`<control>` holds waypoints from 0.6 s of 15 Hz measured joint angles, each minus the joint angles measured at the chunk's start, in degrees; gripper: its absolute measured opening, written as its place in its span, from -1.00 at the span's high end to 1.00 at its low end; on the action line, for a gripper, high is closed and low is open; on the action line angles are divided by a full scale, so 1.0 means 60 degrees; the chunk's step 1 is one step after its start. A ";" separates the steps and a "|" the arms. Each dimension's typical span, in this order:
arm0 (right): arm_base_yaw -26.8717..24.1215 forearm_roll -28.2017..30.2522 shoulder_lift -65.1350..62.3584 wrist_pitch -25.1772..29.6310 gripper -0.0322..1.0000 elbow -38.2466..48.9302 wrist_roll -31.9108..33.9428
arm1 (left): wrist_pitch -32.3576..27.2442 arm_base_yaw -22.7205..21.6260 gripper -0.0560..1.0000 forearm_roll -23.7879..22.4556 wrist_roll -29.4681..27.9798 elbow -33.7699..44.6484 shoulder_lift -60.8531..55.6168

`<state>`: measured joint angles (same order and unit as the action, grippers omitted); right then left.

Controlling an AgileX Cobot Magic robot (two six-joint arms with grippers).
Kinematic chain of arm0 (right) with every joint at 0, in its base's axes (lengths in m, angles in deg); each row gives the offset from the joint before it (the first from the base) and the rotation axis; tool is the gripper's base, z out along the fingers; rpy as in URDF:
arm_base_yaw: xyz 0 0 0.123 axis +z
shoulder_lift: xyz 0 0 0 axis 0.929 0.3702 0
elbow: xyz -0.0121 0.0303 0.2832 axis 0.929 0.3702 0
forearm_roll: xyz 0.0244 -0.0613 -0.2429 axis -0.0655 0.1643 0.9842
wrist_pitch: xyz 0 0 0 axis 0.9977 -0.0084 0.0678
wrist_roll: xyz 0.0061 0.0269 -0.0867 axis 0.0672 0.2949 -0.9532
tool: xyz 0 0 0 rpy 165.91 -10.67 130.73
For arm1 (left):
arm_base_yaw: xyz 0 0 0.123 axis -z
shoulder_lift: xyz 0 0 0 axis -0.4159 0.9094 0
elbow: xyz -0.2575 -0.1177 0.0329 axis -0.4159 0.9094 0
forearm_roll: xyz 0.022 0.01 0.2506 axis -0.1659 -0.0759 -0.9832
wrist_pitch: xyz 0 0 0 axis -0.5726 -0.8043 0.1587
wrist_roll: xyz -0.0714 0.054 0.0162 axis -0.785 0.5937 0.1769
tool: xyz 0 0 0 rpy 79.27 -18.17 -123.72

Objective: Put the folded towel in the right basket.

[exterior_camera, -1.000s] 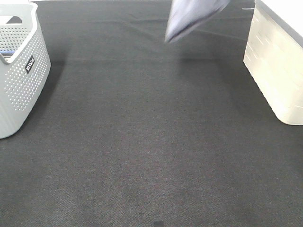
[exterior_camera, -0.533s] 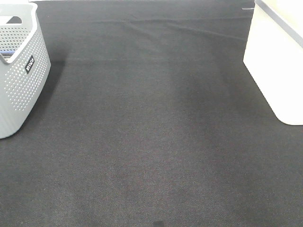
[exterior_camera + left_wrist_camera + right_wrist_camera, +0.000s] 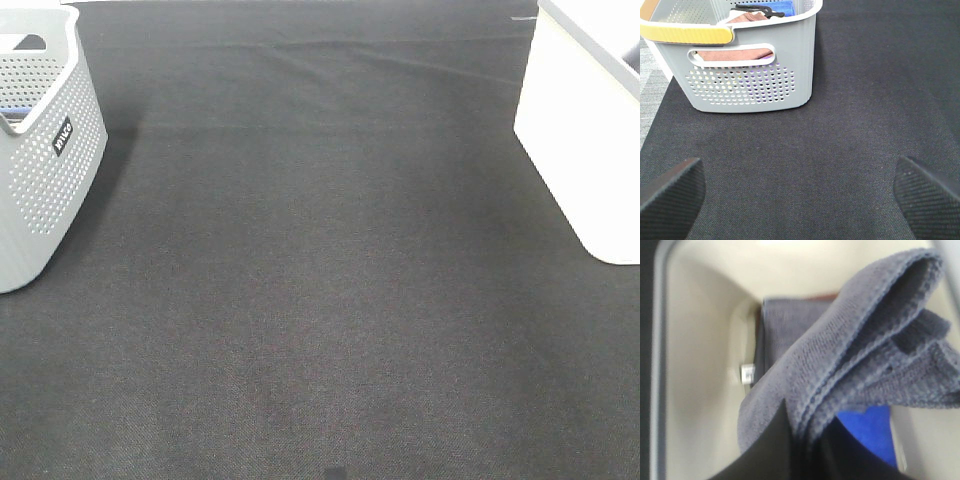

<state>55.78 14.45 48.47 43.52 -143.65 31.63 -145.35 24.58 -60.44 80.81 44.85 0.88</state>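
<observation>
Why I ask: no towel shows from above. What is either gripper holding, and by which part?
The right gripper pinches the grey folded towel by the layers at one edge, over the right basket. The left gripper is open, empty.

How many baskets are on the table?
2. A grey perforated basket stands on the left; a white basket stands on the right, where the right fingers hold the folded towel over it. Both are partly cut off by the frame.

left gripper: two black rounded pads, fine diagonal ribbing
right gripper: smooth black fingers, blurred
</observation>
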 joint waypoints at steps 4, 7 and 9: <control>0.0000 -0.0029 0.0773 -0.0019 0.26 0.0506 0.0076 | 0.0000 0.0000 -0.95 0.0000 0.0000 0.0000 0.0000; 0.0000 0.0181 0.0869 -0.0019 -0.41 0.0506 0.0468 | 0.0000 0.0000 -0.95 0.0000 0.0000 0.0000 0.0000; 0.0038 0.0038 0.0745 -0.0019 -0.44 0.0506 0.0468 | 0.0000 0.0000 -0.95 0.0000 0.0000 0.0000 0.0000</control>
<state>56.01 14.68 52.94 43.41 -140.61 34.44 -145.35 24.58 -60.44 80.81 44.85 0.88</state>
